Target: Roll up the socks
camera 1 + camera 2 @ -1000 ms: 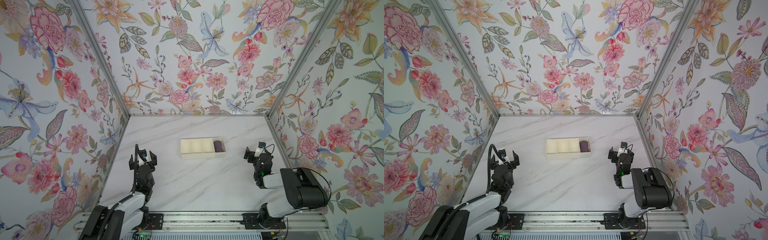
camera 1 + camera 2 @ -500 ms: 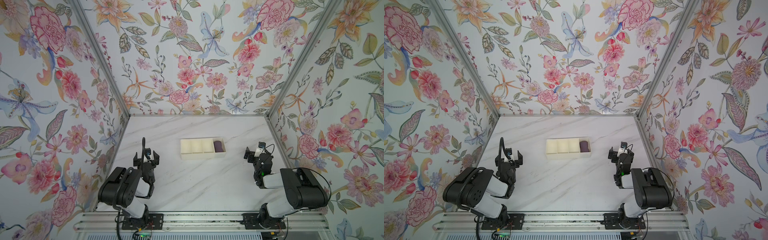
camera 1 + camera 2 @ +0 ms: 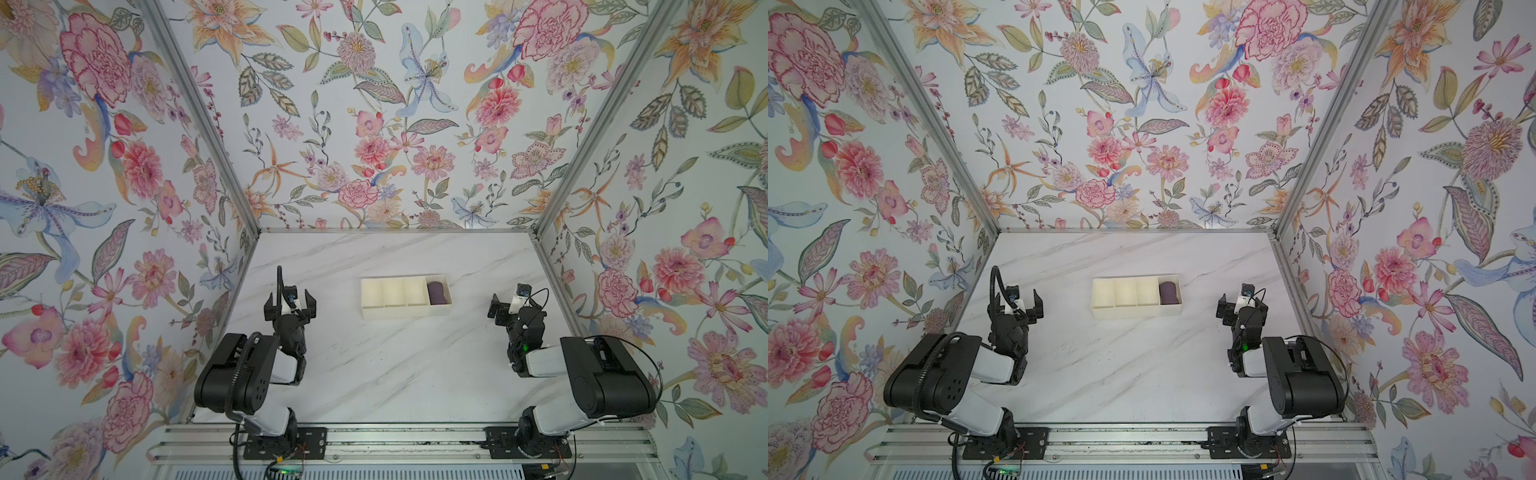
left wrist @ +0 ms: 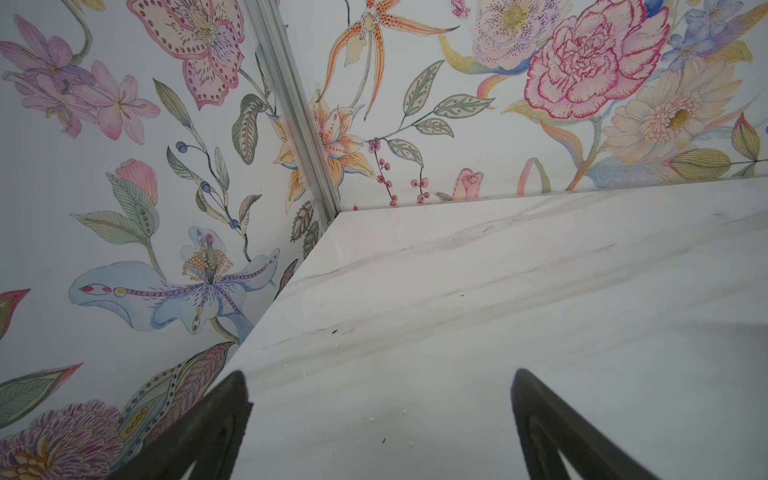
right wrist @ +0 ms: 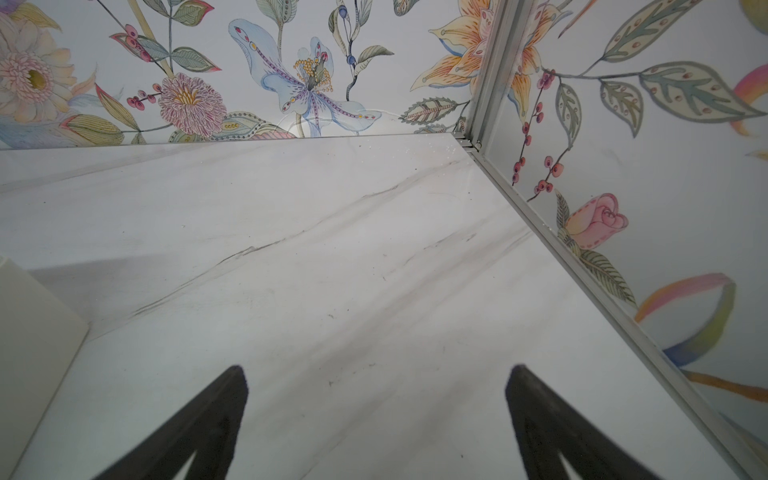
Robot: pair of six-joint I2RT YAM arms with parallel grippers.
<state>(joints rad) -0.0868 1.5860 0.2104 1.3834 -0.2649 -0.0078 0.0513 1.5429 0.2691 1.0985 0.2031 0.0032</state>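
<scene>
Socks (image 3: 438, 292), rolled into a small dark purple bundle, lie in the end compartment of a cream divided tray (image 3: 405, 312), the compartment nearest the right arm. Both top views show the bundle (image 3: 1169, 293) wholly inside the tray walls (image 3: 1136, 312), touched by neither arm. The tray has four compartments in a row and stands on a white marble-patterned table (image 3: 395, 374), towards the far half and roughly midway between the two arms.

The left gripper (image 3: 289, 305) is near the left wall, well apart from the tray, with its jaws spread wide and nothing between them. The left wrist view confirms this: its gripper (image 4: 379, 374) shows two dark fingers (image 4: 216, 424) with only bare tabletop in the gap, facing the far left corner of the enclosure.

The right gripper (image 3: 513, 305) is near the right wall, level with the tray and apart from it, and is likewise released and empty. In the right wrist view, the gripper (image 5: 376, 368) frames bare table, and a corner of the tray (image 5: 33, 324) shows at the edge of the picture.

Floral-printed walls (image 3: 1142, 124) enclose the table on three sides.
</scene>
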